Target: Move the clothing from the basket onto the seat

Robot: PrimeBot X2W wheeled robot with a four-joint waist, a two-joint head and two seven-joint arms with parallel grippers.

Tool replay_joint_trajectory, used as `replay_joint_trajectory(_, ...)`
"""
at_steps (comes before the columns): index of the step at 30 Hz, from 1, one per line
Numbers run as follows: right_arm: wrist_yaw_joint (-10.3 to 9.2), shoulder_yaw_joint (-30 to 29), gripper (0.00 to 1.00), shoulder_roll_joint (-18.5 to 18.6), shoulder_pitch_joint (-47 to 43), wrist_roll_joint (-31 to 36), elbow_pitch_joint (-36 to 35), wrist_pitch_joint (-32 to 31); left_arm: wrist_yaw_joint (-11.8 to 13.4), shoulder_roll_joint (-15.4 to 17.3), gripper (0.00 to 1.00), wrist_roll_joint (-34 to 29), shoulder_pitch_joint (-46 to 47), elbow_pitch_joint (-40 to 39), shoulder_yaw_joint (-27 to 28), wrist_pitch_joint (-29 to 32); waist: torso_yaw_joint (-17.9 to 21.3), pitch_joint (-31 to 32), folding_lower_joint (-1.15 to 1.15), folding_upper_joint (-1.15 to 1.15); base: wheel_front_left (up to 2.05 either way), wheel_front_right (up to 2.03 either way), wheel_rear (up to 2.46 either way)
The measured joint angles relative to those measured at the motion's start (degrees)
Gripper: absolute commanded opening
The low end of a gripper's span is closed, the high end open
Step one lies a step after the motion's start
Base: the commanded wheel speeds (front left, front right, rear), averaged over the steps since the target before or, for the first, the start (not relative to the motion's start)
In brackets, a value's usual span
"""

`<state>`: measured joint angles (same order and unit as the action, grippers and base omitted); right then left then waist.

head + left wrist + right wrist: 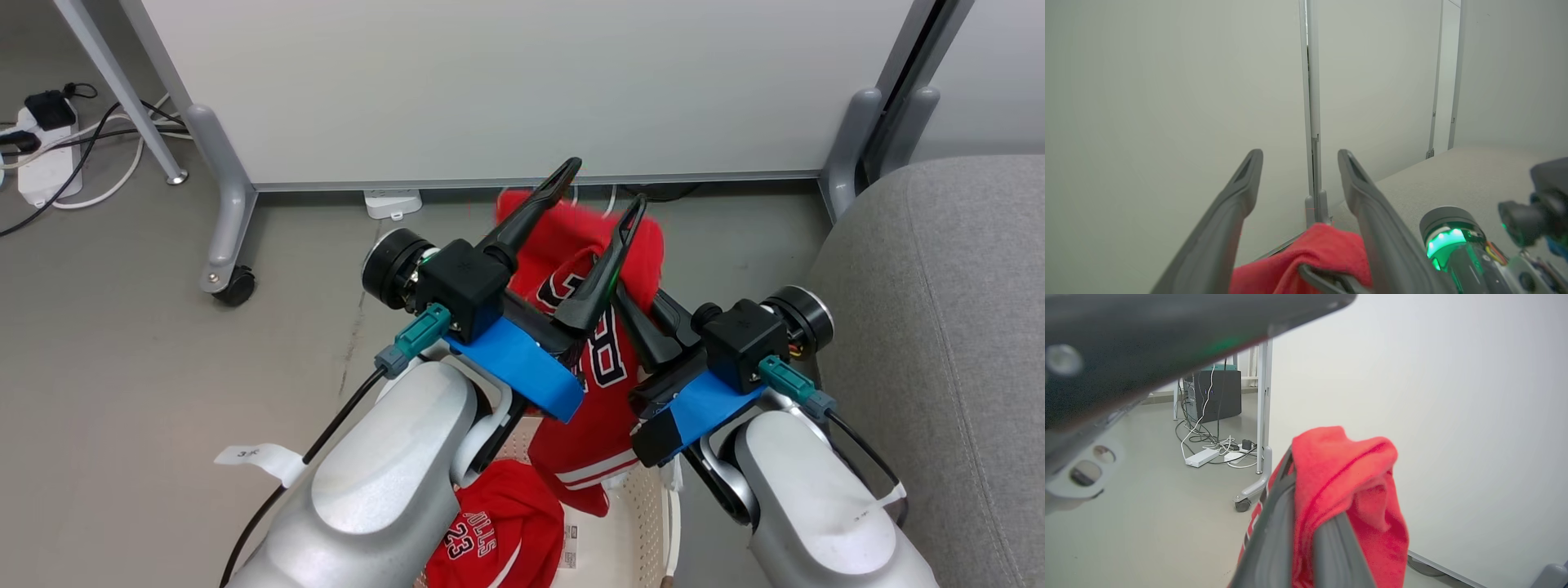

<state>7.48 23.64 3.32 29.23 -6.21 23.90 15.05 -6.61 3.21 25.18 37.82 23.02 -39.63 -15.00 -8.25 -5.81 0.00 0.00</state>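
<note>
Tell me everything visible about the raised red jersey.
The jersey is thin, soft red fabric with black lettering outlined in white and white-striped trim at the hem. It hangs crumpled in the air, its bunched top pinched between the shut right fingers. The open left fingers straddle that top. Its hem dangles over the basket.

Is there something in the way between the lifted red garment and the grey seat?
Nothing visible. The red garment hangs from the shut right gripper above the basket; between it and the seat on the right lie floor and the robot's own right arm.
</note>
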Motion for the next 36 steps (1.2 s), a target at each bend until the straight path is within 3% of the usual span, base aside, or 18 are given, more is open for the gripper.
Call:
replay_joint_trajectory(15,0.00,-2.9,0.00,0.4,-0.7,0.3,-3.1,0.0,1.0,0.8,1.00,-1.2,-0.1,-0.6,-0.1,0.0,3.5,-3.3,0.00,0.00,0.00,0.00,0.00)
replay_joint_trajectory(36,0.00,-12.0,0.00,-0.1,-6.9,1.1,-12.1,0.0,0.9,1.6,1.00,-2.8,2.9,-0.2,-2.9,0.0,18.0,-10.4,0.00,0.00,0.00,0.00,0.00)
